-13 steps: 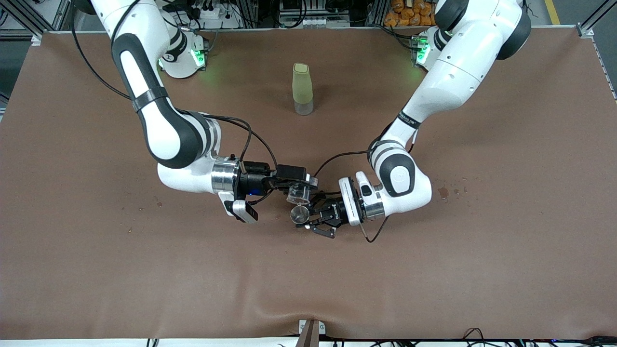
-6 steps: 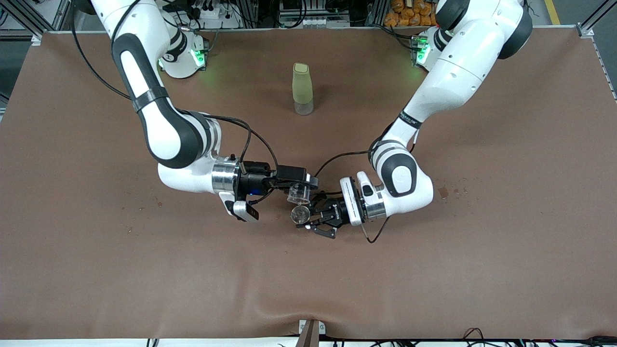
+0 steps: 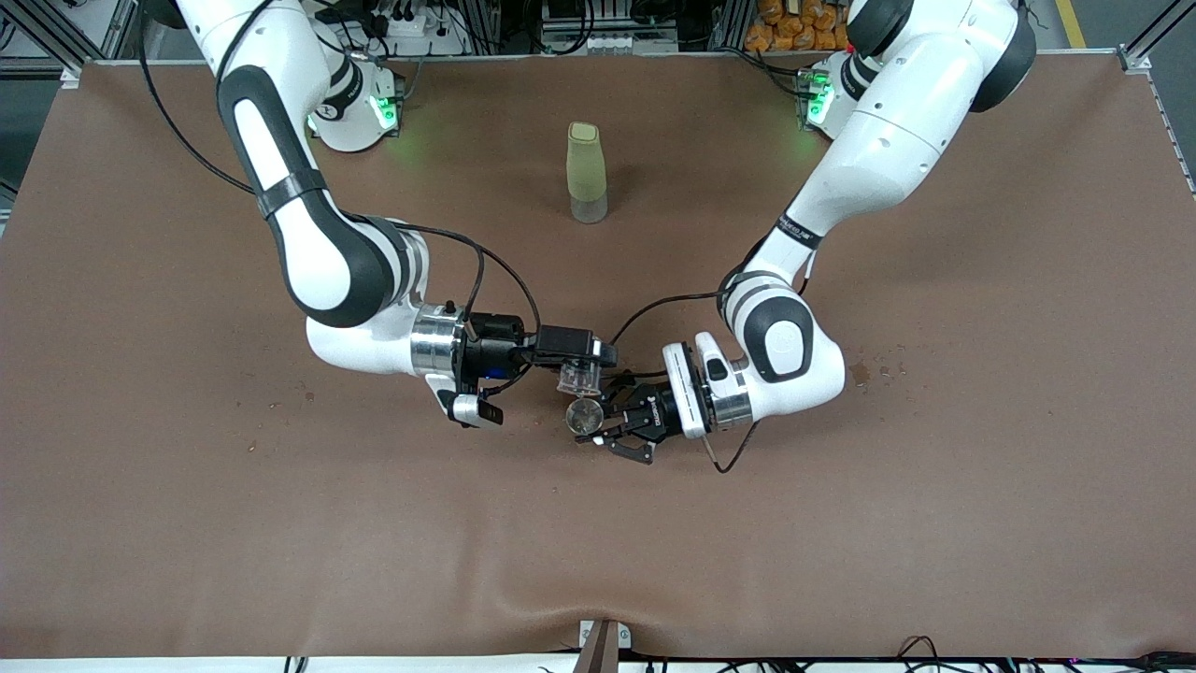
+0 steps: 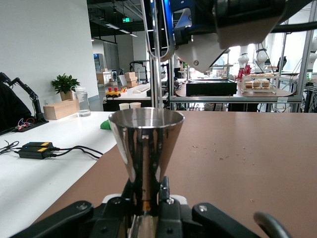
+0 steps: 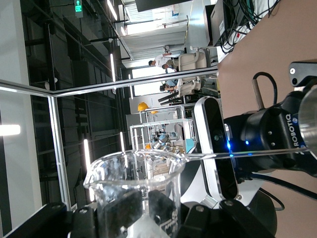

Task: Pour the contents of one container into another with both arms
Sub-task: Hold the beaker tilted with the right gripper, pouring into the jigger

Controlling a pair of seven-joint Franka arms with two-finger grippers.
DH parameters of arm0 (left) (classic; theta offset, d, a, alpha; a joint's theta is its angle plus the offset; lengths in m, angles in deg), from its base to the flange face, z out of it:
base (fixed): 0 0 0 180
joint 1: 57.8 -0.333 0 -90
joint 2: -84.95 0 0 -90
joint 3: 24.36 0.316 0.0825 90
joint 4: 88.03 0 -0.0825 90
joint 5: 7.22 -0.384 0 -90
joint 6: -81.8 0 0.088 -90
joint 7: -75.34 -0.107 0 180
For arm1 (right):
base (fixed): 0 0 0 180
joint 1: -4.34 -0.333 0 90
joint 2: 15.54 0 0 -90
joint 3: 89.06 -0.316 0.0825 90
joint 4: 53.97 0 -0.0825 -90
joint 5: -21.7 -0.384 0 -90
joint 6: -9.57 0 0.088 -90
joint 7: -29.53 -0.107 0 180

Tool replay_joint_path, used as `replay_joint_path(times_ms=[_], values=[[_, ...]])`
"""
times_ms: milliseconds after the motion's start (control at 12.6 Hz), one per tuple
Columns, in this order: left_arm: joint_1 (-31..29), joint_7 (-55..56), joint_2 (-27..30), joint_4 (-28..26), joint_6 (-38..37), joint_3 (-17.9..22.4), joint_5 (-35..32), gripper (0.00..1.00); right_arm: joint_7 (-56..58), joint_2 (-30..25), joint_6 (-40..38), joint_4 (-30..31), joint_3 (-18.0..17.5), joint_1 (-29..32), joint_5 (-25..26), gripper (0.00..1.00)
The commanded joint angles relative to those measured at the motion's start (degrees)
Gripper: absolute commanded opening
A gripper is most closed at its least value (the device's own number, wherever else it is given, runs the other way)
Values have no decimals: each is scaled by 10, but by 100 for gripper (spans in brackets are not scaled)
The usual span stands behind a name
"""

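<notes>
Left claw (image 3: pixel 598 425): closed on the stem of a steel jigger (image 3: pixel 585 415); it hangs over the middle of the bench (image 3: pixel 187 523), with the jigger upright and its mouth open upward.
Jigger, left wrist view: the cone (image 4: pixel 145 146) stands upright just above the claw's fingers (image 4: pixel 168 206).
Right claw (image 3: pixel 590 360): clamped on a clear beaker (image 3: pixel 578 377), held tipped on its side, over the bench's middle.
Beaker to jigger: in the front view the beaker sits at about 12 o'clock of the jigger's mouth, just beside it; contact cannot be told.
Beaker, right wrist view: glass wall and spout lip (image 5: pixel 133 188) show, with dark fingers (image 5: pixel 121 210) seen through it.
Bottle (image 3: pixel 586 173): pale green, upright on the bench, at 12 o'clock of both claws, well apart, farther from the front camera.
Arms: both reach in from their bases and meet mid-bench.
</notes>
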Motion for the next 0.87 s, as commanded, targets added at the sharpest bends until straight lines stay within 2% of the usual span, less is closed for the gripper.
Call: replay_joint_path(times_ms=[0,795], values=[[-5,-2,17,-13,-10,-7,17,0,-40,0,-4,-4,-1,1,-13,0],[-10,11,32,-32,-31,-8,11,0,-90,0,-5,-3,-1,2,-48,0]])
